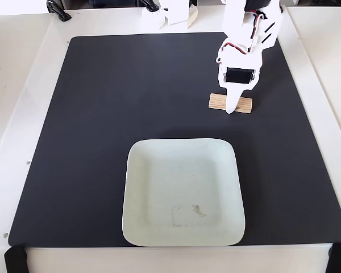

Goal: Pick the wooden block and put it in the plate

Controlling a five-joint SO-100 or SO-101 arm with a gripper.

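- Fixed view, looking down on your white bench (23, 85); a black mat (102, 114) covers most of it.
- Your white arm (250, 34) enters from the upper right of the frame and reaches down toward the mat. A black servo body shows on its wrist, with red and black wires above it.
- The gripper (233, 106) sits directly over the wooden block (217, 102), right of centre in the upper half of the frame.
- One white finger tapers down across the block's face and hides its middle; the block's left and right ends stick out on either side of it.
- The second finger is hidden behind the wrist, so you cannot tell how wide the fingers are spread, or whether they have hold of the block.
- The block lies flat on the mat, long side running left to right, plywood stripes visible on its face. It looks to be resting on the mat, not lifted.
- The plate (142, 187) sits in the lower centre of the frame, on the mat, well apart from the block. A faint rectangular scuff mark shows on its flat centre, toward the lower edge.
- White parts stand at the top edge of the frame, beyond the mat.
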